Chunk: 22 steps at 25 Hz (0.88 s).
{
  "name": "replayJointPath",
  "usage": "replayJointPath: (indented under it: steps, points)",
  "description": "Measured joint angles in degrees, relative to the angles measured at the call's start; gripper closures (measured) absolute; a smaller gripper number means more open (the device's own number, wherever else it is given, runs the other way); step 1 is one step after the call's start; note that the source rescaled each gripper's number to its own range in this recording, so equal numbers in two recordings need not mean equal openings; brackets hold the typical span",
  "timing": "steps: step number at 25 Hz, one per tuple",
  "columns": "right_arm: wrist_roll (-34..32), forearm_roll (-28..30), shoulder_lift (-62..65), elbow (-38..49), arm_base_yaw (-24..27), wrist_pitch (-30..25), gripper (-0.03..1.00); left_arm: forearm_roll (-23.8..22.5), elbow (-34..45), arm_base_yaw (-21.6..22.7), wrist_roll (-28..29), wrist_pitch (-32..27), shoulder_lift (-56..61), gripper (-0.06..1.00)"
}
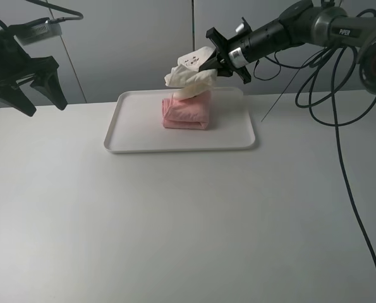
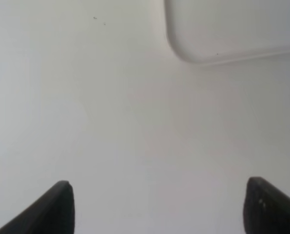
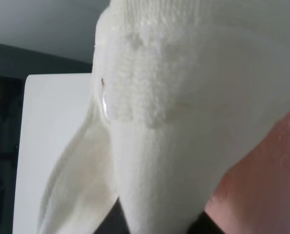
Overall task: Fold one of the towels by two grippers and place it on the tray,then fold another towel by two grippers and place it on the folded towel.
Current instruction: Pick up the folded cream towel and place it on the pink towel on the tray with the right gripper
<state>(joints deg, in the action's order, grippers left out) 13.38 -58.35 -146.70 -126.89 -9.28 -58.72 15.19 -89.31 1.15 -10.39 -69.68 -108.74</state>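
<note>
while lying folded on the tray [image 1: 121, 129], long axis across it, pink towel [image 1: 186, 113] is sitting under bunched cream-white towel [image 1: 189, 69], which right gripper [image 1: 214, 64] is clamping; left gripper [image 1: 39, 95] is gaping wide.

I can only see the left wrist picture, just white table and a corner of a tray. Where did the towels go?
Observer: The folded pink towel lies on the white tray.
Operator: And the other towel?
Observer: The cream-white towel hangs bunched in the right pincer, just above the pink one.
Operator: Is it touching the pink towel?
Observer: Its lowest fold looks to reach the pink towel's top; I cannot tell for sure.
Operator: Where is my pincer?
Observer: The left pincer hovers open and empty, off the tray's left side.
</note>
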Motion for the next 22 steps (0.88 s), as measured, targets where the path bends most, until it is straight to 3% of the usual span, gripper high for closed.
replayJointPath:
  steps: [10,22]
  points:
    - [2.8,-17.9,-1.4,0.0,0.1,-5.2,0.84,0.1,0.0,0.0,-0.1,0.0,0.0,0.04]
    - [3.1,-14.1,-4.5,0.0,-0.2,-10.4,0.84,0.1,0.0,0.0,-0.2,0.0,0.0,0.04]
